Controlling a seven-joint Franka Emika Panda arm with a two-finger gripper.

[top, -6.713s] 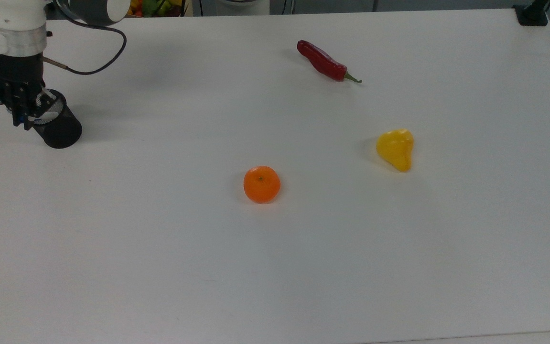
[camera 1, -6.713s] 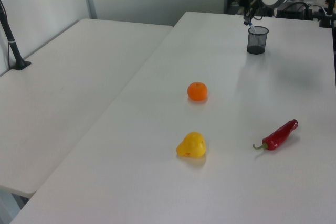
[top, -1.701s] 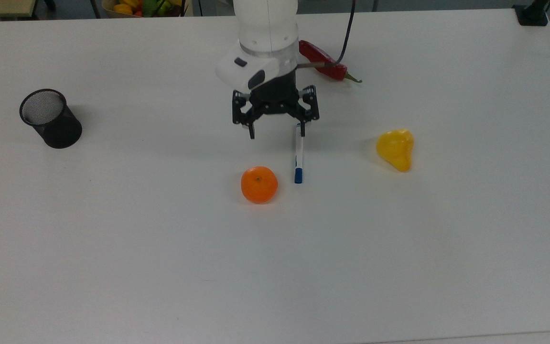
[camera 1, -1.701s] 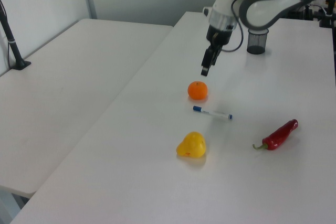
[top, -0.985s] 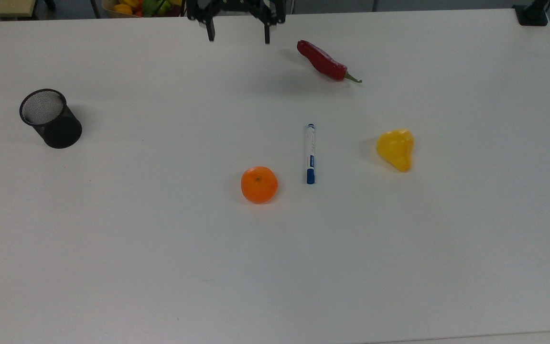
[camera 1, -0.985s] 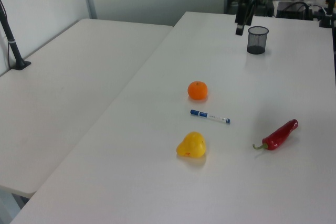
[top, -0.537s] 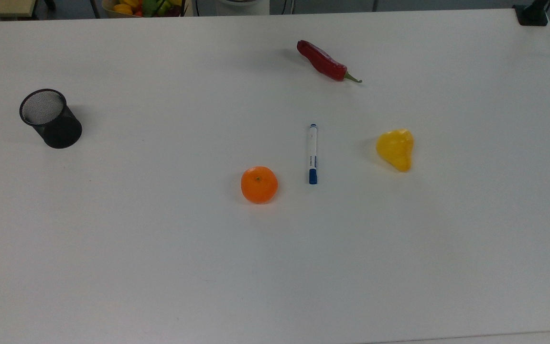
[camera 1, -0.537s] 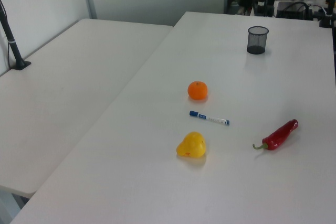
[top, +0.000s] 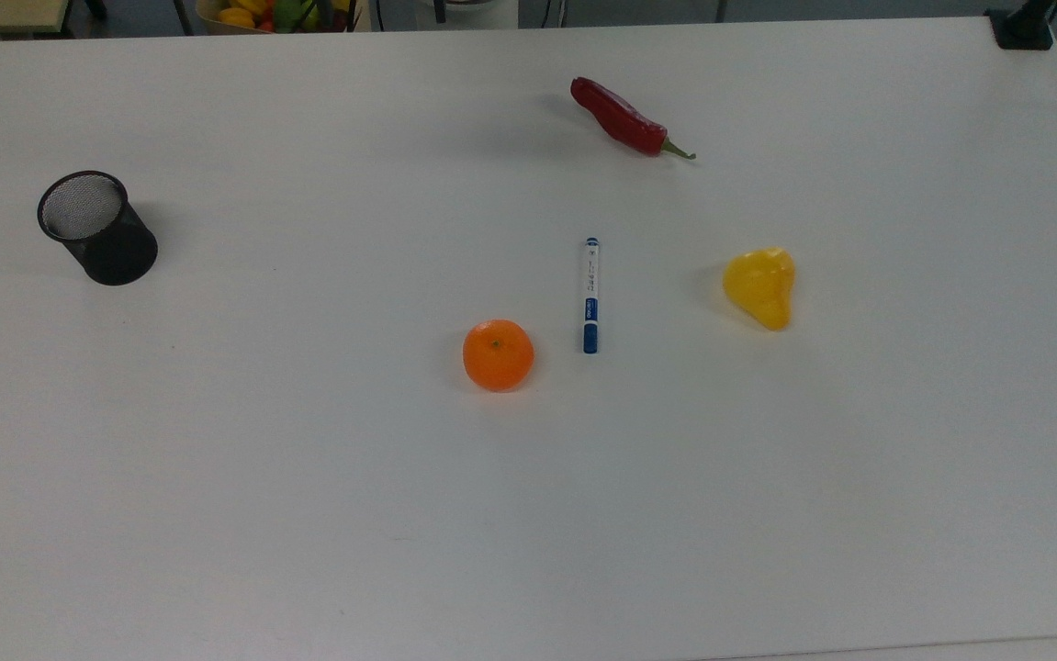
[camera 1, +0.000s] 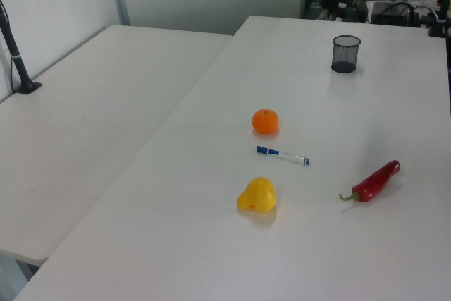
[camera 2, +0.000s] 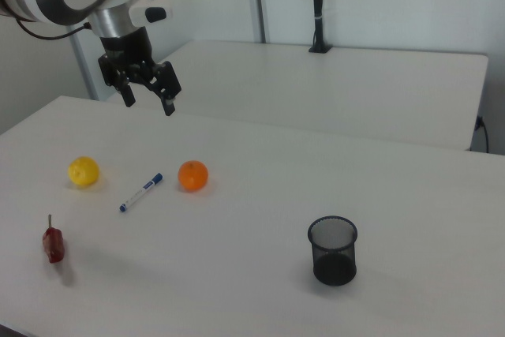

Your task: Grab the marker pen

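The marker pen [top: 590, 294], white with a blue cap and blue end, lies flat on the white table [top: 308, 514], between the orange [top: 498, 354] and the yellow pepper [top: 760, 286]. The left view has the marker pen [camera 1: 282, 155] just below the orange [camera 1: 265, 122]. In the right view the marker pen [camera 2: 141, 192] lies left of the orange [camera 2: 192, 175]. My gripper [camera 2: 147, 105] hangs high above the table there, up and to the left of the pen. It is open and holds nothing.
A black mesh cup [top: 98, 228] stands upright at the top view's left, and in the right view the cup [camera 2: 332, 250] is near the front. A red chili [top: 624, 119] lies at the top view's upper middle. A second white table [camera 1: 91, 103] adjoins in the left view.
The gripper carried the pen away from the mesh cup, let it go beside the orange, then rose out of the top view. The pen has since rolled slightly to the top view's left.
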